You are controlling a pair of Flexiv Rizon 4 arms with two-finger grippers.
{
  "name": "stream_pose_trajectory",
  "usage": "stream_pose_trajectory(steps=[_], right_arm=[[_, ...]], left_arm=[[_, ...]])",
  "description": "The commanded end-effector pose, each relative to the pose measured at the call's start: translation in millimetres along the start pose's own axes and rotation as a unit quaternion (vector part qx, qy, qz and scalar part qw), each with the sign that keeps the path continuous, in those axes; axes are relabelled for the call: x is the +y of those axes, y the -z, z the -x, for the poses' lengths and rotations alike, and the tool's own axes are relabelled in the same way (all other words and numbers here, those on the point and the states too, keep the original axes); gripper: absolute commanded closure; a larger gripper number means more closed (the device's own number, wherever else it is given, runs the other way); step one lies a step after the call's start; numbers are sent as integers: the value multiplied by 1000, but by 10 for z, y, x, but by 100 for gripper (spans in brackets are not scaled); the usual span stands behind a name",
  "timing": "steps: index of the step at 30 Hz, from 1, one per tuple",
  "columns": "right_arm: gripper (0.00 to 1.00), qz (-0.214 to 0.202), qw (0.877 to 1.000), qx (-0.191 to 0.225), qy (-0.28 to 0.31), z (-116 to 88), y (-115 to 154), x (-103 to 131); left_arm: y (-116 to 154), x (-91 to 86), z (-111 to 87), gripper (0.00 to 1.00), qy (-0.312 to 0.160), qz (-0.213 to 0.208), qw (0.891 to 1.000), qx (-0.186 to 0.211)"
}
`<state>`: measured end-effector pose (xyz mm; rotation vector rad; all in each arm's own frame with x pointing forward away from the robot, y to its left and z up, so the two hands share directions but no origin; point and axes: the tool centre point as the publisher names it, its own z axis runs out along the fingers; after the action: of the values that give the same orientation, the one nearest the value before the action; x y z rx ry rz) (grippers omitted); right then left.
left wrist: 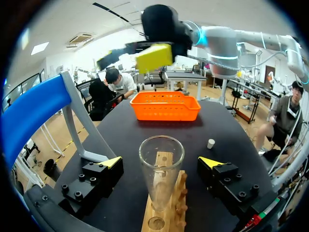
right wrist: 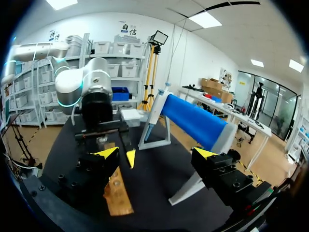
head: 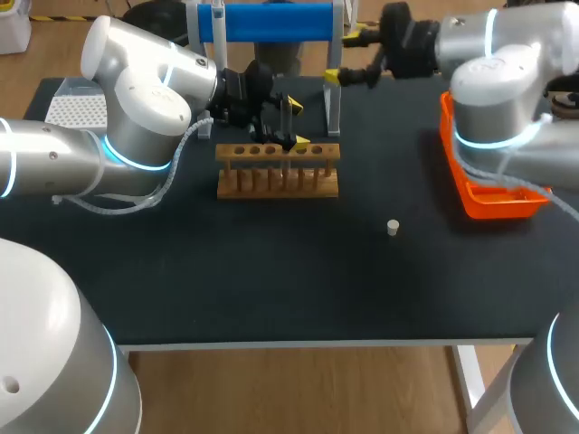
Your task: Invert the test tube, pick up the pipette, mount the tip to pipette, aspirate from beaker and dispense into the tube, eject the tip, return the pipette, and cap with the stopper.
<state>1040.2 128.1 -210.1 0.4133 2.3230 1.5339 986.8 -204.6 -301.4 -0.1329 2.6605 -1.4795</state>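
Clear glass test tube [left wrist: 161, 179] upright in the wooden rack [left wrist: 166, 212], near the rack's middle. Long axis vertical, open mouth pointing up, closed end down in a hole. See-through all along, with a round rim at the top and walls narrowing a little toward the rack. Cannot tell whether any liquid is inside.

Left gripper [left wrist: 161, 163] spread wide around the tube, with one yellow-tipped finger [left wrist: 112, 162] on each side. Both fingers apart from the glass, so gripping nothing.

Rack lying lengthwise left to right on the dark table [head: 271, 289], around the middle and toward the far side, with a row of holes along its top.

Right gripper [head: 342, 57] over the far edge, to the right of the rack and just beside the blue stand [head: 276, 20]. Fingers parted, nothing between them.

Pipette [right wrist: 153, 113] hanging at one end of the stand's blue bar, long axis close to vertical but slanting a little, narrow end down.

Small white stopper [head: 393, 227] alone on the table, nearer than the rack and to its right, well apart from it.

Orange basket [head: 493, 194] at the right edge, under the right arm.

White tip box [head: 77, 110] at the far left, partly hidden behind the left arm.
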Motion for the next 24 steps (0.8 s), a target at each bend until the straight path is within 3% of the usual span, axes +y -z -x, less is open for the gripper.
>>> stream_pose_trajectory(steps=[1,11,24], right_arm=[[0,6,1000,-16,0,-285,840,-210],[0,1,1000,-24,-16,-702,1498,-603],[0,-12,999,-27,-29,-1158,1772,-1245]], left_arm=[[-5,5,13,0,0,-1,1000,2],[-5,5,13,0,0,-1,1000,2],[-5,5,13,0,0,-1,1000,2]])
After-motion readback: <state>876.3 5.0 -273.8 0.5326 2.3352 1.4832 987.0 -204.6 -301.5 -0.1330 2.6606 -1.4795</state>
